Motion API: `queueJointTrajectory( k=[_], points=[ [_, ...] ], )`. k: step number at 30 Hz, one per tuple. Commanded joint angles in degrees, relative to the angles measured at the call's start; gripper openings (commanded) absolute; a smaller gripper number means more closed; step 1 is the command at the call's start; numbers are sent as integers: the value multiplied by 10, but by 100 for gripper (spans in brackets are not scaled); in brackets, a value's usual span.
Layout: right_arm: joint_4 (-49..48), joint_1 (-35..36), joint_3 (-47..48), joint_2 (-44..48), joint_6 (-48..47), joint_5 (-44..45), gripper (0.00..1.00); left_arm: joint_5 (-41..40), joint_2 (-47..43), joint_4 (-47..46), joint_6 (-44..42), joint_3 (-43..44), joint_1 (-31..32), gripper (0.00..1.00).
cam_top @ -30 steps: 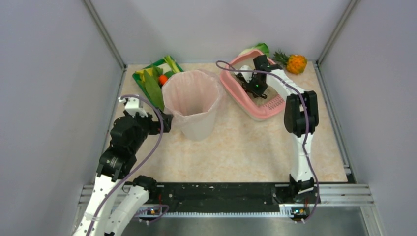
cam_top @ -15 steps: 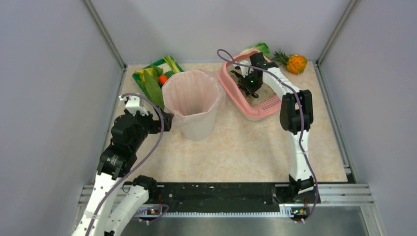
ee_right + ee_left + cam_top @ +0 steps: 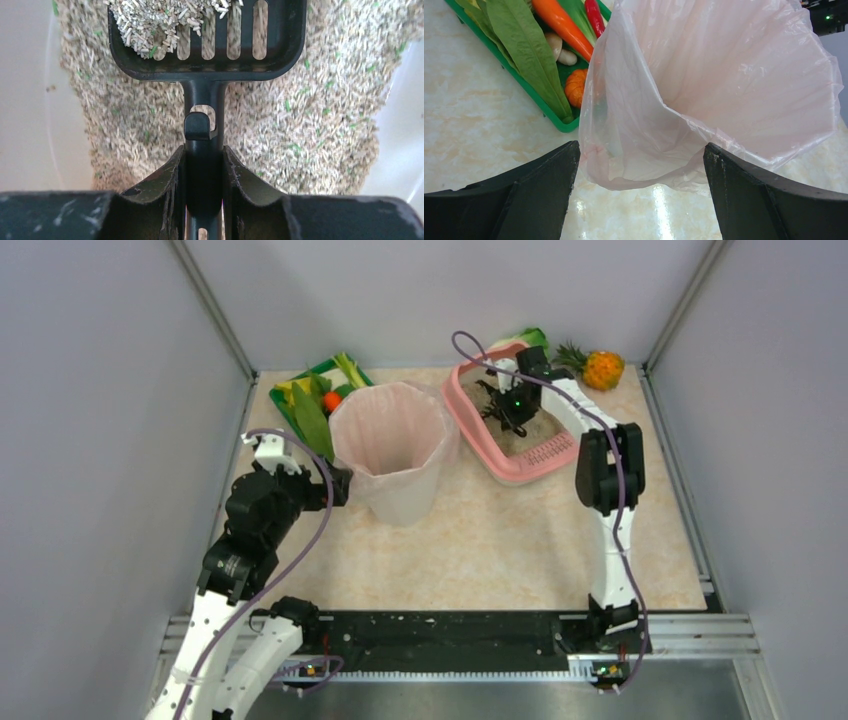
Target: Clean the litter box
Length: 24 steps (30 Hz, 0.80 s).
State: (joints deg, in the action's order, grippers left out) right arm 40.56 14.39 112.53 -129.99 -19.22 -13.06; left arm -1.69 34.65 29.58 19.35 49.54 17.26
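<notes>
The pink litter box (image 3: 466,423) stands at the back right of the table, its slotted lip (image 3: 552,451) toward the near side. My right gripper (image 3: 503,403) hangs inside it, shut on the handle of a black slotted scoop (image 3: 207,45). In the right wrist view the gripper (image 3: 204,150) clamps the handle on both sides, and the scoop holds a heap of pale pellets above the grey-beige litter (image 3: 310,125). The box's pale wall (image 3: 25,100) shows at the left. My left gripper (image 3: 641,147) stands open beside the pink-lined bin (image 3: 724,75), holding nothing.
The pink-lined bin (image 3: 392,450) stands mid-table, left of the litter box. A green tray of vegetables (image 3: 305,400) lies behind it at the back left. A pineapple (image 3: 603,368) and some leafy greens (image 3: 533,337) sit by the back wall. Grey walls close in on three sides.
My right gripper has carried the scoop a little toward the far left inside the litter box, and the box has shifted slightly. The left arm has not moved.
</notes>
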Motion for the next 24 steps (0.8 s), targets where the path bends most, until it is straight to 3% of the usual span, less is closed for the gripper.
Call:
queueJointTrajectory(
  k=[1, 14, 24],
  points=[
    [-38, -9, -41, 85, -2, 15, 0, 8, -1, -35, -1, 18, 1, 99],
    [-43, -37, -158, 185, -6, 25, 0, 11, -2, -31, -9, 22, 1, 98],
    [-138, -72, -250, 279, 60, -88, 0, 14, -11, -37, 2, 16, 1, 98]
  ],
)
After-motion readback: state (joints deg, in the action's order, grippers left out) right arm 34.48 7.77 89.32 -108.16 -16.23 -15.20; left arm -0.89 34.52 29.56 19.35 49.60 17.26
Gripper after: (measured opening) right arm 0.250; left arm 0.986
